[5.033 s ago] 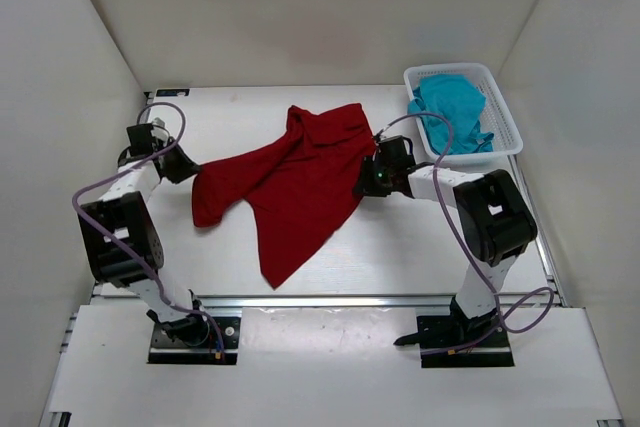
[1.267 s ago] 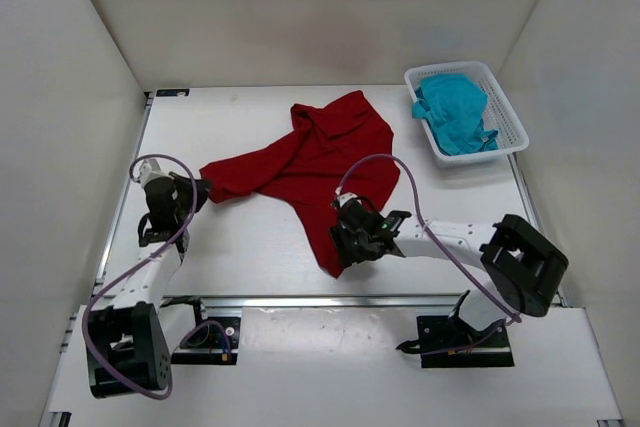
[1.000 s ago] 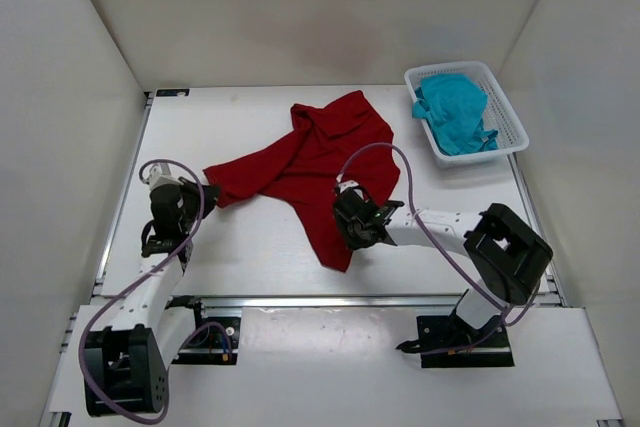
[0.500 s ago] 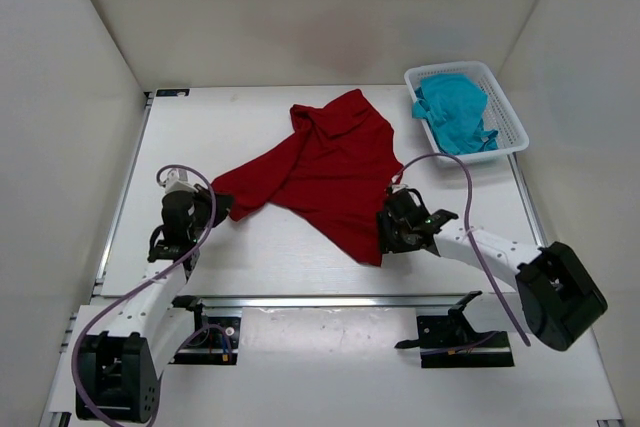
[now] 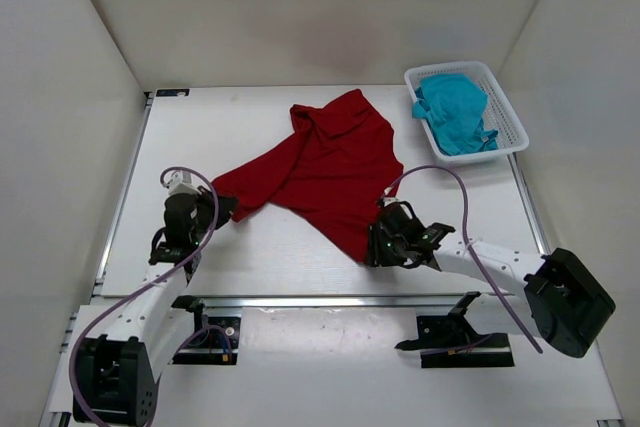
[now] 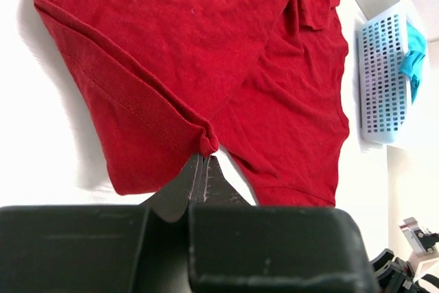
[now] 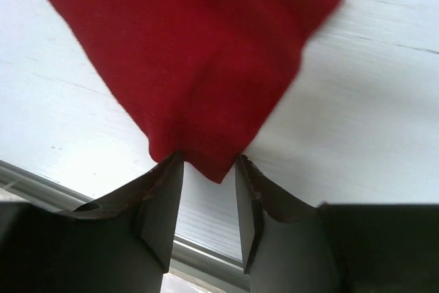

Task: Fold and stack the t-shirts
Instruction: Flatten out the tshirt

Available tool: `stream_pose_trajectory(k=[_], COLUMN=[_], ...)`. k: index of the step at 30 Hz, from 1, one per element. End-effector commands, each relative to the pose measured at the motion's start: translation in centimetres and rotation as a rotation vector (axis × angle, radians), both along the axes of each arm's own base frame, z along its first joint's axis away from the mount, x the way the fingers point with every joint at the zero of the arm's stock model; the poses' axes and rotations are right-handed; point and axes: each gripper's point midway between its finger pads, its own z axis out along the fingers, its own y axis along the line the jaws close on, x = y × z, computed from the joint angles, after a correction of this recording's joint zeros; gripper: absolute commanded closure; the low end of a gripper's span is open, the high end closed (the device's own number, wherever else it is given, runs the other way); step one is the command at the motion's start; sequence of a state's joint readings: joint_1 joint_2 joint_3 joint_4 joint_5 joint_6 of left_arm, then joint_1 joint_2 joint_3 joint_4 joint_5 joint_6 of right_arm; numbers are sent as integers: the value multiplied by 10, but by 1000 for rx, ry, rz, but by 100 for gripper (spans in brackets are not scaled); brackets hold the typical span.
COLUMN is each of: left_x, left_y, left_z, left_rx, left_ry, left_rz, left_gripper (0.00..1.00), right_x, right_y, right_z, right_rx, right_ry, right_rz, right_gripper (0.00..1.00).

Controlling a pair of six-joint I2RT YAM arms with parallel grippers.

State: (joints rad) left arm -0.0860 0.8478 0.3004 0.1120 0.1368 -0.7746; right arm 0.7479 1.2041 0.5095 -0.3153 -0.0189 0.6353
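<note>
The dark red t-shirt (image 5: 325, 162) lies spread on the white table, its collar end toward the back. My left gripper (image 5: 220, 208) is shut on a pinch of the shirt's left corner; in the left wrist view the gripper (image 6: 204, 157) holds a small bunch of red fabric (image 6: 206, 66). My right gripper (image 5: 376, 246) sits at the shirt's near corner. Its jaws stand open in the right wrist view (image 7: 206, 164), and the tip of the red fabric (image 7: 206, 66) lies loose between them. The teal t-shirt (image 5: 453, 112) is crumpled in the basket.
The white slotted basket (image 5: 511, 119) stands at the back right, also seen in the left wrist view (image 6: 381, 80). A metal rail (image 5: 320, 300) runs along the table's near edge, just beyond the right gripper. White walls enclose the table on three sides.
My right gripper dragged the shirt's near corner to the right, spreading the cloth, then opened and released it. The left gripper opened and shut again on its corner and moved too.
</note>
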Motion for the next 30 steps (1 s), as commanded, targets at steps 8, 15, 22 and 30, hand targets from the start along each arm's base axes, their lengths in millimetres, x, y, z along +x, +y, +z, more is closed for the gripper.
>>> stream_pose_trajectory(k=[8, 15, 22, 30], left_x=[1, 2, 3, 29], left_y=[1, 4, 5, -29], left_z=[7, 6, 3, 120], left_rx=[-5, 2, 32, 150], left_ry=[-46, -44, -26, -189], left_rz=[-12, -4, -14, -182], left_gripper=[100, 100, 100, 100], right_x=[-13, -22, -11, 66], right_y=[-28, -36, -38, -39], right_z=[-27, -41, -28, 150], right_rx=[-188, -305, -263, -79], right_ry=[49, 80, 32, -367], right_rz=[-59, -36, -58, -121], right_gripper=[66, 82, 100, 100])
